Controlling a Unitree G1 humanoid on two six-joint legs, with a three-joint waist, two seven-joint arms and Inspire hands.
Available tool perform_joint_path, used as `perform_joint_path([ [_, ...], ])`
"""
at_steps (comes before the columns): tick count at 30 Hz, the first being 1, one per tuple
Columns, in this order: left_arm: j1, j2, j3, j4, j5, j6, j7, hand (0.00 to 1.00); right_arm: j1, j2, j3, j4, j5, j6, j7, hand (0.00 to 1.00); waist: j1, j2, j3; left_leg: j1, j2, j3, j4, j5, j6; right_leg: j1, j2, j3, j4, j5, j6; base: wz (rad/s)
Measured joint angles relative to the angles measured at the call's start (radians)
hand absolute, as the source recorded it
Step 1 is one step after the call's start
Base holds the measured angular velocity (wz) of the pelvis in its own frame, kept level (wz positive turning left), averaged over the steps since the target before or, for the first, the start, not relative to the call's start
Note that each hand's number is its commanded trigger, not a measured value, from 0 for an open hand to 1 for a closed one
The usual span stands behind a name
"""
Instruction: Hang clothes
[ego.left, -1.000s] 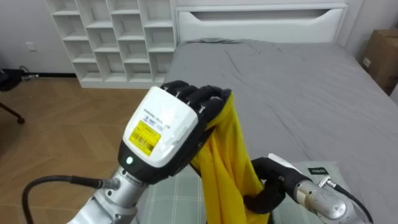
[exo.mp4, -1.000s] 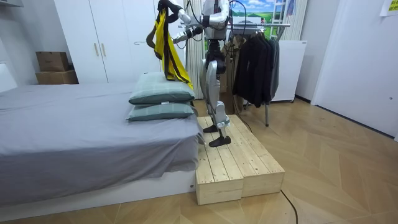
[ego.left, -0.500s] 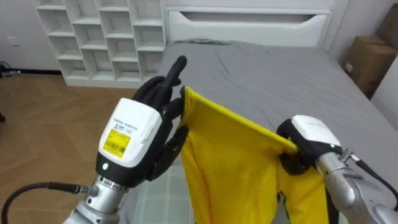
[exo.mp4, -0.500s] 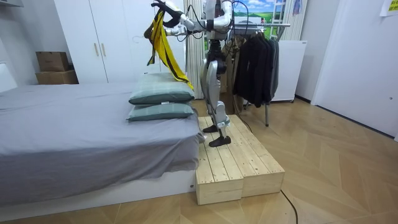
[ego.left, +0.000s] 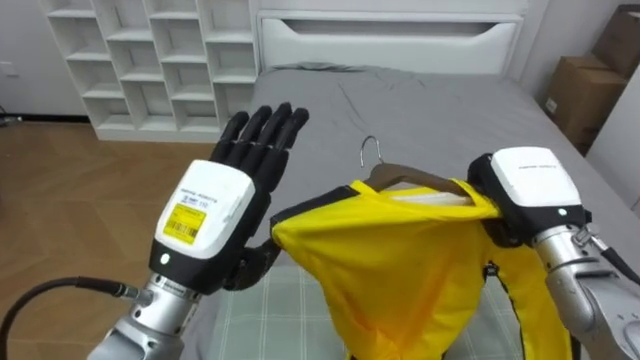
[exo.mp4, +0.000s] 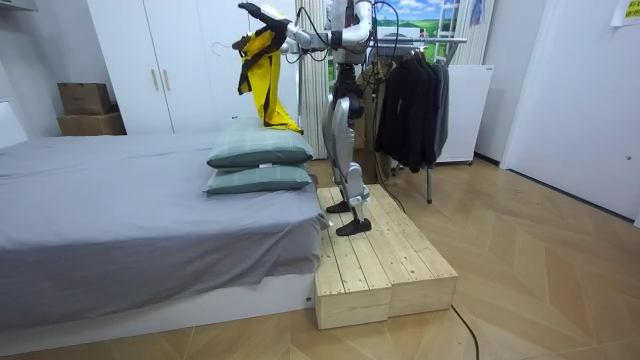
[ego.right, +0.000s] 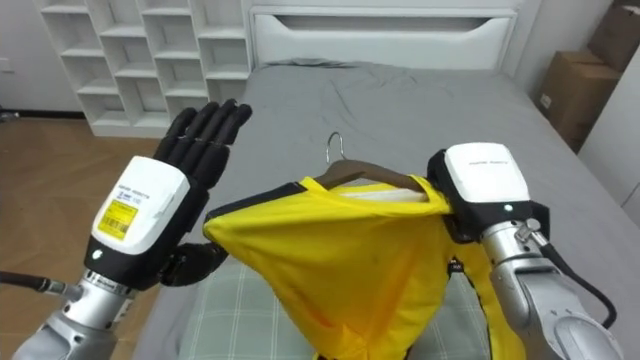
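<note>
A yellow garment (ego.left: 400, 265) hangs on a wooden hanger (ego.left: 405, 180) whose metal hook (ego.left: 370, 150) sticks up, held chest-high over the bed. My right hand (ego.left: 525, 190) is shut on the garment at the hanger's right end. My left hand (ego.left: 225, 205) stands open just left of the cloth, fingers straight and pointing up, apart from it. In the room view the garment (exo.mp4: 262, 55) dangles in front of me above the pillows.
I stand on a wooden platform (exo.mp4: 375, 260) beside the grey bed (ego.left: 450, 100). Two green pillows (exo.mp4: 258, 165) lie below the garment. A rack of dark clothes (exo.mp4: 412, 95) stands behind me. White cubby shelves (ego.left: 150, 50) and a cardboard box (ego.left: 575, 95) flank the bed.
My left hand let go of the yellow cloth and straightened its fingers. The right hand rose with the garment, which spread out, and the hanger's top and hook came into sight.
</note>
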Motion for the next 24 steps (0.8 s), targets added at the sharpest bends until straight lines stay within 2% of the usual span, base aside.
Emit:
perform_joint_path([
  [7, 0.006, -0.01, 0.006, 0.026, -0.005, 0.002, -0.042, 0.0, 0.032, 0.0, 0.0, 0.0, -0.013, -0.015, -0.077, 1.0, 0.004, -0.006, 0.0028, -0.004, 0.0, -0.001, 0.0, 0.0, 0.0, -0.001, 0.0, -0.004, 0.0, 0.0, 0.0, 0.0],
  [15, 0.04, -0.013, 0.008, 0.075, -0.153, 0.03, -0.093, 0.0, 0.033, 0.0, 0.0, -0.002, -0.037, -0.022, -0.207, 1.0, 0.002, -0.024, 0.0013, -0.003, 0.0, -0.002, -0.001, 0.0, 0.0, 0.0, 0.0, -0.003, -0.001, 0.0, 0.0, 0.0],
  [19, 0.046, -0.013, 0.01, 0.11, -0.224, 0.043, -0.131, 0.0, 0.033, -0.001, 0.0, -0.009, -0.033, -0.023, -0.224, 1.0, 0.0, -0.032, -0.0018, -0.002, 0.0, 0.0, -0.001, 0.0, 0.0, -0.001, 0.0, -0.003, -0.001, 0.0, 0.0, 0.0],
  [22, 0.093, -0.017, 0.017, 0.115, -0.279, 0.062, -0.155, 0.0, 0.033, -0.007, -0.001, -0.012, -0.028, -0.021, -0.239, 1.0, -0.001, -0.033, -0.0031, -0.002, -0.001, -0.002, -0.001, 0.0, 0.0, 0.0, -0.001, -0.004, -0.001, 0.0, 0.0, 0.0],
  [24, 0.135, -0.038, 0.027, 0.141, -0.31, 0.079, -0.174, 0.0, 0.033, -0.025, -0.004, -0.024, -0.036, -0.015, -0.248, 1.0, -0.002, -0.033, -0.0033, -0.002, -0.001, -0.001, -0.001, 0.0, 0.0, -0.001, -0.001, -0.003, -0.001, 0.0, 0.0, 0.0],
])
